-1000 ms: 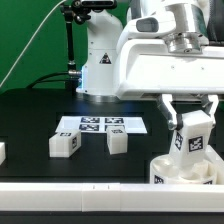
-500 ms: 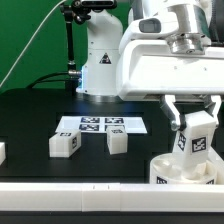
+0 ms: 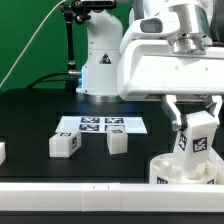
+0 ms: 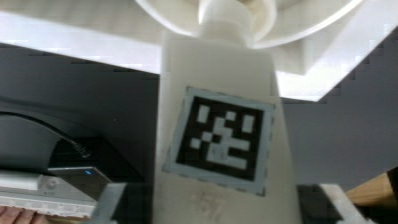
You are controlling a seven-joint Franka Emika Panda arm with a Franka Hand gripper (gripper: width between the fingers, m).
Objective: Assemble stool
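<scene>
Over the last second the leg (image 3: 197,140) in the gripper (image 3: 196,118) has edged a little toward the exterior view's right and stands slightly straighter; the seat has turned slightly too. The gripper is clamped on the upper part of that leg, one finger on each side, and holds it over the seat (image 3: 165,168), which sits near the front of the table on the exterior view's right.

The leg's long axis runs nearly upright, its lower end down at the seat and its tag facing the exterior camera. From the wrist view the leg (image 4: 222,120) runs straight to the seat (image 4: 285,25), but I can't tell whether it is seated yet.

I'd say the job is at an early stage: two loose legs (image 3: 65,144) (image 3: 117,142) lie untouched beside the marker board (image 3: 100,124).
</scene>
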